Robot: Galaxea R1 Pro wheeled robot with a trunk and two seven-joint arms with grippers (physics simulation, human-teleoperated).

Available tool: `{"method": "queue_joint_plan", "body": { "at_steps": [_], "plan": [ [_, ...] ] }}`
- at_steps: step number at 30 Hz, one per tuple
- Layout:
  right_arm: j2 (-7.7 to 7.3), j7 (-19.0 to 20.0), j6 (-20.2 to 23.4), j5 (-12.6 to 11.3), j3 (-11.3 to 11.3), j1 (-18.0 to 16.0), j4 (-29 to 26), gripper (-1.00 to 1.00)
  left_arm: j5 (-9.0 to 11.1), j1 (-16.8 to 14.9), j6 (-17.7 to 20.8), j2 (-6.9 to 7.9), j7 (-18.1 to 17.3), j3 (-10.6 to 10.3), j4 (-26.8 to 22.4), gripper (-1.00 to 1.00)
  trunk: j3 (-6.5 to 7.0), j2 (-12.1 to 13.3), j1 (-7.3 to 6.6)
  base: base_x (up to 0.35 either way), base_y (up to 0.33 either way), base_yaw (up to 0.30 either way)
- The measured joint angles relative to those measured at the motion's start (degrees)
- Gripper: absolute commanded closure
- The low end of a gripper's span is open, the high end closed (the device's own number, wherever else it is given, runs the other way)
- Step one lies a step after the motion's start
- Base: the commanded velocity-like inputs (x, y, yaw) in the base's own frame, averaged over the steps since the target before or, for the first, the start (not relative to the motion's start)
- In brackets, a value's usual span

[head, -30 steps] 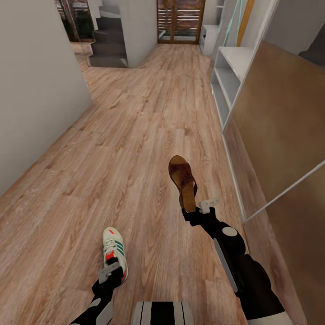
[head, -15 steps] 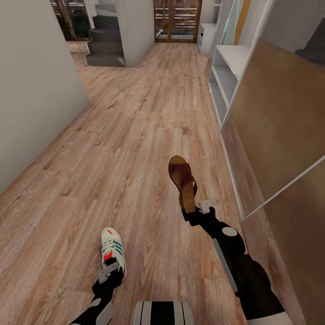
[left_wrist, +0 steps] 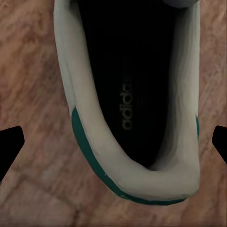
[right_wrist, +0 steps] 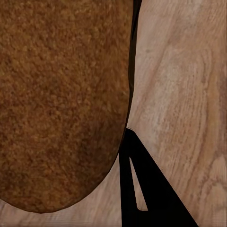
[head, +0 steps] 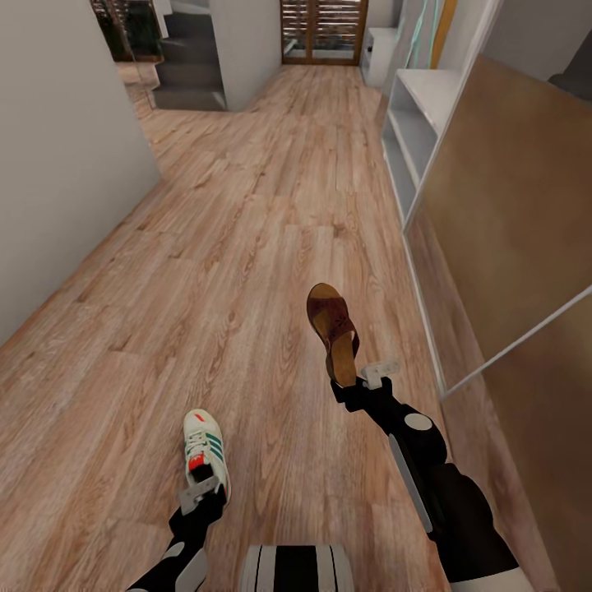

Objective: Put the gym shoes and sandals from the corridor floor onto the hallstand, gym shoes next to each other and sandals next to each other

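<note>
While one gym shoe (head: 205, 453) sits between open left jaws, right jaws pinch one sandal (head: 332, 330).

gym shoe (head: 204, 448): white, green stripes, toe forward, heel in open left tool (head: 200, 494)
sandal (head: 333, 330): brown, heel in right tool (head: 362, 380)
hallstand (head: 415, 123): pale, right wall

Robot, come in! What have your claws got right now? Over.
Left claw open around sneaker. Right claw shut on sandal. Shoe rack ahead on the right, wood floor open between.
</note>
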Motion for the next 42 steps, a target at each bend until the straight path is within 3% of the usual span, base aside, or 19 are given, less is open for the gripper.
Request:
{"method": "queue_joint_plan", "body": {
  "at_steps": [3,32,42],
  "plan": [
    [0.00,0.00,0.00,0.00,0.00,0.00,0.00,1.00,-0.03,-0.02,0.00,0.00,-0.06,-0.05,-0.15,-1.00,-0.69,-0.04,0.08,0.000,0.000,0.000],
    [0.00,0.00,0.00,-0.03,0.00,0.00,0.00,1.00,-0.05,-0.03,0.00,-0.06,-0.17,-0.28,-0.44,-1.00,-0.71,-0.04,0.07,0.000,0.000,0.000],
    [0.00,0.00,0.00,0.00,0.00,0.00,0.00,1.00,-0.04,-0.03,0.00,-0.07,-0.18,-0.27,-0.44,-1.00,-2.92,-0.17,0.33,0.000,0.000,0.000]
  ]
}}
